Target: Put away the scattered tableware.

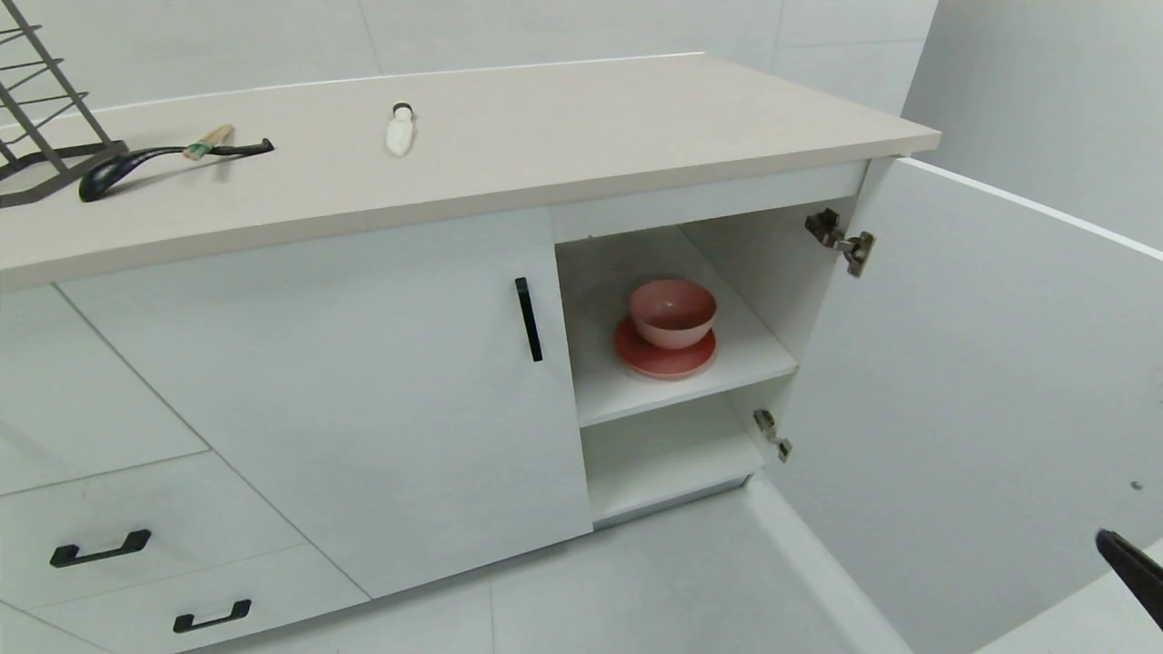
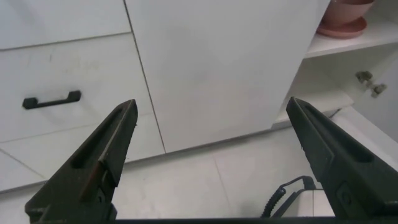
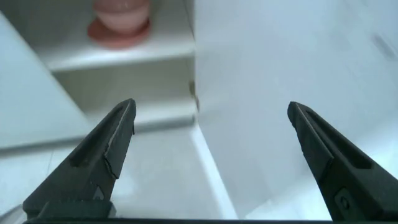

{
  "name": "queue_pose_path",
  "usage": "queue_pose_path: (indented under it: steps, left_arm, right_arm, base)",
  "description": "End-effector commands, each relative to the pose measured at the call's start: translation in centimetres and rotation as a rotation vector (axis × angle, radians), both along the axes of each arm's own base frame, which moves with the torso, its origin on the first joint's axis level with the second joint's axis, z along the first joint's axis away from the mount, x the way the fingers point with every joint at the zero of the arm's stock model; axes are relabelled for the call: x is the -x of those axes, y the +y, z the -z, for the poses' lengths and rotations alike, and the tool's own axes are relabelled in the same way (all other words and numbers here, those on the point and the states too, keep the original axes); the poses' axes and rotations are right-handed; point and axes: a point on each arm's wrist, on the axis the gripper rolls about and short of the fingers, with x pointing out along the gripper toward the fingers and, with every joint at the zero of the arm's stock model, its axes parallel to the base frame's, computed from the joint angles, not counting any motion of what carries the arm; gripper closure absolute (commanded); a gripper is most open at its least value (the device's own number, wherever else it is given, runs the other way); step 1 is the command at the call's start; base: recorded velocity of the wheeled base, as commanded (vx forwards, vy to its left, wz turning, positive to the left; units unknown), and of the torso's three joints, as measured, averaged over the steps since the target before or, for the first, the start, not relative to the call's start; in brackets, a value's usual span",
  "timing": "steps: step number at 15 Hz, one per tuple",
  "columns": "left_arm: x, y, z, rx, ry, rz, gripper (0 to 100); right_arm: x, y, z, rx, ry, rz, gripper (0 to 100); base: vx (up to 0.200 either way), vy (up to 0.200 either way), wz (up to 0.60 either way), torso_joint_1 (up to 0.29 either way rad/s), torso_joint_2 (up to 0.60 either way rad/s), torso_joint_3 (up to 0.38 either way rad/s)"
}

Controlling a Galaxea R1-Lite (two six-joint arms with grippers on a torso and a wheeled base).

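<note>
A pink bowl (image 1: 672,312) sits on a red plate (image 1: 663,363) on the upper shelf (image 1: 618,391) of the cabinet, whose door (image 1: 981,381) stands wide open. On the countertop (image 1: 563,136) above, a black ladle (image 1: 136,162) lies near a wire rack (image 1: 41,118), a small white utensil (image 1: 400,133) well apart. Left gripper (image 2: 211,106) and right gripper (image 3: 211,104) hang low before the cabinet, jaws spread wide, holding nothing
</note>
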Motion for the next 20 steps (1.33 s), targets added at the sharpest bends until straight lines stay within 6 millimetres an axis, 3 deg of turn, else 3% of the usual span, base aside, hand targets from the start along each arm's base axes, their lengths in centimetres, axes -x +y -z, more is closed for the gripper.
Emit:
queue_pose_path:
  steps: [1, 3, 8, 16, 20]
  left_arm:
    - [0.01, 0.00, 0.02, 0.000, -0.001, -0.001, 0]
    - [0.02, 0.00, 0.02, -0.002, -0.003, -0.003, 0]
    - [0.02, 0.01, 0.03, -0.006, -0.001, -0.004, 0]
    - [0.02, 0.01, 0.02, -0.002, -0.003, -0.004, 0]
    - [0.02, 0.01, 0.03, 0.000, -0.001, -0.004, 0]
  right_arm:
    - [7.56, -0.45, 5.02, -0.024, -0.058, 0.135, 0]
    - [7.53, -0.61, 5.40, -0.058, -0.016, 0.202, 0]
    - [8.05, -0.59, 5.88, -0.035, -0.048, 0.137, 0]
    - [8.06, -0.59, 5.88, -0.035, -0.049, 0.137, 0]
    - [8.06, -0.59, 5.88, -0.035, -0.049, 0.137, 0]
  base:
    - [0.000, 0.000, 0.00, 0.000, 0.00, 0.000]
    - [0.000, 0.000, 0.00, 0.000, 0.00, 0.000]
    - [0.000, 0.000, 0.00, 0.000, 0.00, 0.000]
    - [0.000, -0.200, 0.00, 0.003, 0.00, 0.002]
    - [-0.200, -0.050, 0.00, 0.001, 0.00, 0.004]
